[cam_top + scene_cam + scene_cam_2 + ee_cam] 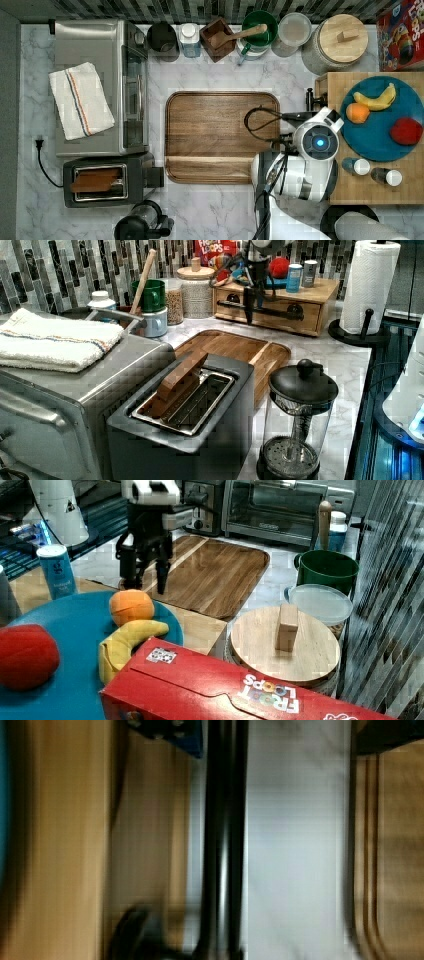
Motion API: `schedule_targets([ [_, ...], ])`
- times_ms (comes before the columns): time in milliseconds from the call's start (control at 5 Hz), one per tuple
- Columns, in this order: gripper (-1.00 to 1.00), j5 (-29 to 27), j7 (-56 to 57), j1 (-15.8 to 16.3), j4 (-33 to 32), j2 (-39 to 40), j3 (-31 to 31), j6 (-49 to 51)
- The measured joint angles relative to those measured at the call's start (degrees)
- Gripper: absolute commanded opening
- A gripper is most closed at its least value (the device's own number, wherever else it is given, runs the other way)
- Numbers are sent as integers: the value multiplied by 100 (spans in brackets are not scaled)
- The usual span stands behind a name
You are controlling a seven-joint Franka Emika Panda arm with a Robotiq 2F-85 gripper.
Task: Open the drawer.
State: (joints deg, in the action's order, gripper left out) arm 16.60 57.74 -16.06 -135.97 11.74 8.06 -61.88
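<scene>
The drawer (272,315) sits in a light bamboo box at the back of the left view, its front flush with the box. A long black bar handle (280,313) on two posts runs across the front. My gripper (254,310) hangs straight down in front of it, open, with one finger on each side of the bar. In the wrist view the handle (225,840) runs between my spread fingers, close to the drawer front (150,845). The right view shows my gripper (144,582) with its fingers (162,577) apart. In the top view my arm's hand (320,141) covers most of the handle (311,99).
A blue plate (375,135) with fruit and two shakers (356,166) rest on the box top. The brown cutting board (222,136) lies just in front of the drawer. A paper towel roll (370,285), French press (295,420), toaster (107,180) and toaster oven (97,87) stand around.
</scene>
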Motion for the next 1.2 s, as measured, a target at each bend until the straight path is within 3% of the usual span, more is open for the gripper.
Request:
schedule_targets([
  [600,100,38,-70,85,-123,-46,107,157],
  [1200,100,59,-1211,130,11,31,102,151],
])
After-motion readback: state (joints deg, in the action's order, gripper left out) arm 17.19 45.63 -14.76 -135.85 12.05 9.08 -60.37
